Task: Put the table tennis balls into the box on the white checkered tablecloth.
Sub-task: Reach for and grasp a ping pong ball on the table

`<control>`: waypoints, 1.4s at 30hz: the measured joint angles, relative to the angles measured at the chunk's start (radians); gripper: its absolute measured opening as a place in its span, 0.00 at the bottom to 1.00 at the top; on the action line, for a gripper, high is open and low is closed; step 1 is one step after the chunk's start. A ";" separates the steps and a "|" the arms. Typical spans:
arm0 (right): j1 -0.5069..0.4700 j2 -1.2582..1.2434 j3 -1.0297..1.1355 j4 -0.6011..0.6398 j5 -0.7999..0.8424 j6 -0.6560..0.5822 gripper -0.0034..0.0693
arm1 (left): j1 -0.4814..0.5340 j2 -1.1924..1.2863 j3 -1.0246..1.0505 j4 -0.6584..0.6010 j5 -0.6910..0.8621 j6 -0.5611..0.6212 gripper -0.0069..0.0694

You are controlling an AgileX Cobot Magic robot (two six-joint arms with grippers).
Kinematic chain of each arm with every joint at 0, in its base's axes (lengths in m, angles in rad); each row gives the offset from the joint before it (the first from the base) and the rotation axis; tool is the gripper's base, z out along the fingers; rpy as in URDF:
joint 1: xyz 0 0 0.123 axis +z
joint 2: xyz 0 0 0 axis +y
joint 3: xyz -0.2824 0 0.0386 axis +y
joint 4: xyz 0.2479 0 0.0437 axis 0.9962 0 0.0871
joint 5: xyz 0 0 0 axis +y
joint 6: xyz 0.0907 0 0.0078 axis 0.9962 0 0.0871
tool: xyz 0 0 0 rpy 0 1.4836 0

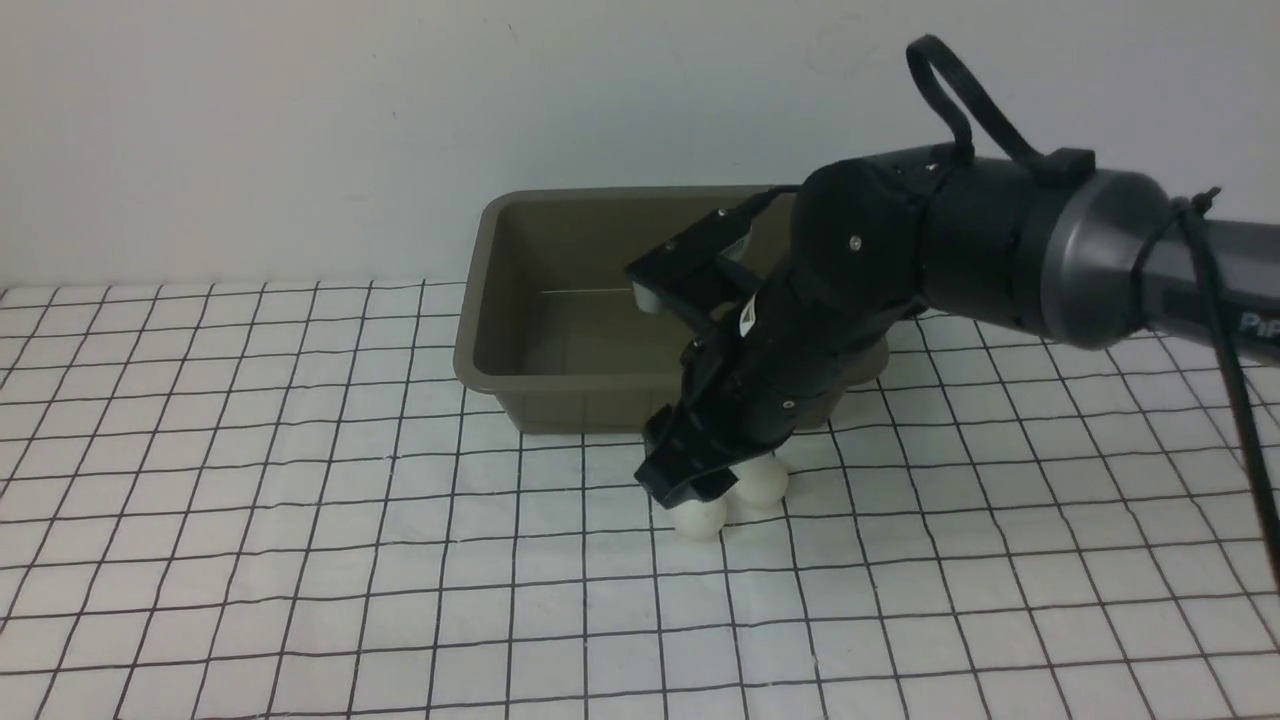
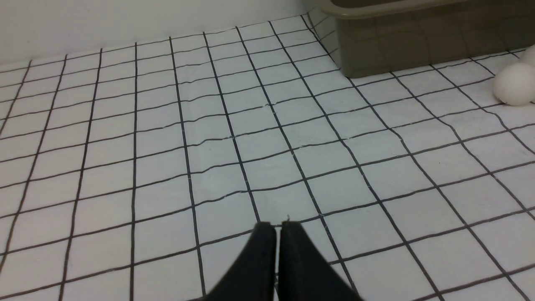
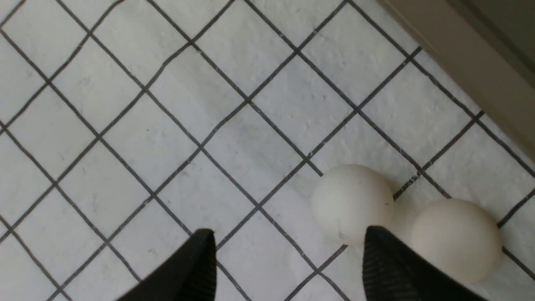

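Note:
Two white table tennis balls [image 1: 700,518] [image 1: 762,485] lie close together on the white checkered tablecloth [image 1: 300,500], just in front of the olive-brown box [image 1: 570,405], which has nothing showing in it. My right gripper [image 1: 690,485] hangs low right over them. In the right wrist view this gripper [image 3: 288,246] is open, with only cloth between its fingers; one ball [image 3: 351,202] lies just past one fingertip [image 3: 376,251] and the other ball [image 3: 457,238] sits outside that finger. My left gripper [image 2: 278,228] is shut on nothing, well away from a ball [image 2: 514,83] and the box [image 2: 397,46].
A plain white wall rises right behind the box. The right arm [image 1: 1000,250] reaches in from the right across the box's front right corner. My left arm does not appear in the front view.

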 joint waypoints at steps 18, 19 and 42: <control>0.000 0.108 0.000 -0.055 -0.058 -0.004 0.80 | 0.000 0.000 0.000 0.000 0.000 0.000 0.09; 0.000 0.118 0.000 -0.062 -0.067 -0.004 0.80 | 0.000 0.000 0.000 0.000 0.000 0.000 0.09; 0.033 0.157 -0.002 -0.050 -0.086 0.045 0.54 | 0.000 0.000 0.000 0.000 0.000 0.000 0.09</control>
